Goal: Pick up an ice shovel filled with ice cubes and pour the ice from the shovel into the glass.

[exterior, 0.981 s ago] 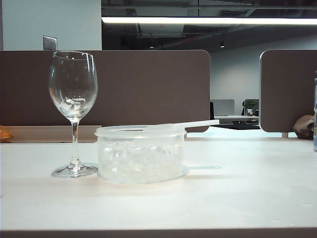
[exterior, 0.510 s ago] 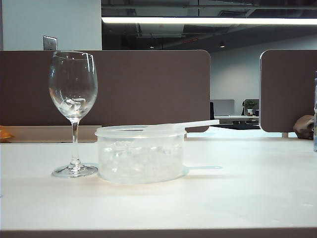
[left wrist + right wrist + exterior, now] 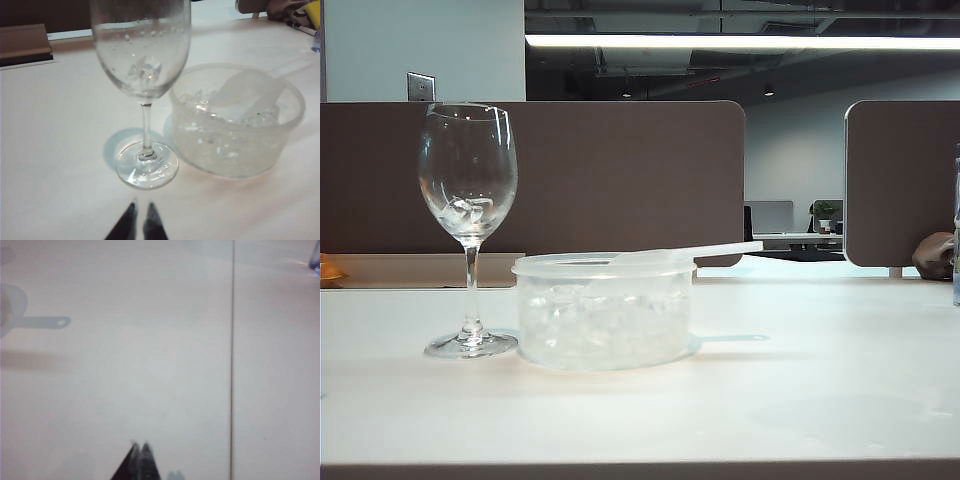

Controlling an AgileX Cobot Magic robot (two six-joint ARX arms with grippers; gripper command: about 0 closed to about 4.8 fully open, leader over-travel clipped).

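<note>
Exterior view shows the glass [image 3: 468,190] upright on the table [image 3: 800,400], just left of the plastic tub [image 3: 604,312], with a few ice cubes [image 3: 464,211] already in its bowl. The ice shovel [image 3: 692,251] lies across the tub's rim, its long handle running nearly level and pointing right, past the rim. That suggests a pour is done and the shovel is set down. Neither arm appears here. The left gripper [image 3: 139,210] hovers near the glass's foot, tips almost together, empty. The right gripper [image 3: 139,445] is closed and empty over bare table.
</note>
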